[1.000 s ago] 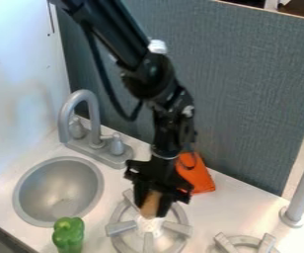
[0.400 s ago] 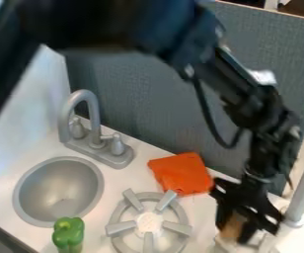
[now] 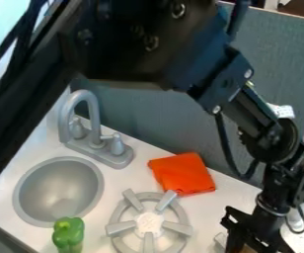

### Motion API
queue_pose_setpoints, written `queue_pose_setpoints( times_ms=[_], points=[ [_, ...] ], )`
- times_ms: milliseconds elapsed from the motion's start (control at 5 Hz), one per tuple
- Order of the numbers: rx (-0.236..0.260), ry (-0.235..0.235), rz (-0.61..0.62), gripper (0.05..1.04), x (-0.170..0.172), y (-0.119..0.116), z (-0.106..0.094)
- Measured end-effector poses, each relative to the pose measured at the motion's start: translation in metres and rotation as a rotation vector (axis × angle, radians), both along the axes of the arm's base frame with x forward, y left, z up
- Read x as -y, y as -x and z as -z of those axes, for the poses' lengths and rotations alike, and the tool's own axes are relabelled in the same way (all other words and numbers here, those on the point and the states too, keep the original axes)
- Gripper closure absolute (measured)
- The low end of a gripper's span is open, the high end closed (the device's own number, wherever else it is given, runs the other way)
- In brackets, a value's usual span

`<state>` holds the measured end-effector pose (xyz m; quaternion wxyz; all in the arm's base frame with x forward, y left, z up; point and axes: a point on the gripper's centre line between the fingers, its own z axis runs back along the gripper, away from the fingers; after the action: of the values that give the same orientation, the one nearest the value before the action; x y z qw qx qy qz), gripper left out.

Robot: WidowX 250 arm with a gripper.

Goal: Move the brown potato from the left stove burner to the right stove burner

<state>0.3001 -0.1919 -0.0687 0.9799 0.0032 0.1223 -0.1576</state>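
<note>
The black gripper (image 3: 248, 244) hangs low at the near right of the scene, pointing down, and has hold of a brown thing (image 3: 247, 249). Its fingers seem to be parted only by that thing's width — how wide a gap that makes, I cannot tell. The brown thing lies directly below the gripper's body, between the fingers, right at the near edge; which way its long axis runs, I cannot tell. Just left of the gripper is a grey piece (image 3: 220, 239), partly behind it, and I cannot tell whether the brown thing touches it.

The one arm (image 3: 247, 108) slants from the upper left across to the right, then bends down to the gripper. Farther left is the burner (image 3: 148, 223), apart from the gripper, with the folded orange cloth (image 3: 182, 174) on its far side, a little to the right. The sink (image 3: 24, 205) is at the left, the faucet (image 3: 94, 118) beyond it — and the green pepper (image 3: 68, 234) stands just off its near rim.
</note>
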Motion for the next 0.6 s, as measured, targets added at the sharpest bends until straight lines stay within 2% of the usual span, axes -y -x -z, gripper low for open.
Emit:
queue_pose_setpoints(
  times_ms=[200, 400, 600],
  points=[
    [-0.004, -0.006, 0.011, 0.507, 0.003, 0.008, 0.003],
    [-0.018, -0.013, 0.011, 0.462, 0.002, 0.009, 0.010],
    [-0.015, 0.001, 0.017, 0.142, 0.000, 0.015, 0.017]
  ],
)
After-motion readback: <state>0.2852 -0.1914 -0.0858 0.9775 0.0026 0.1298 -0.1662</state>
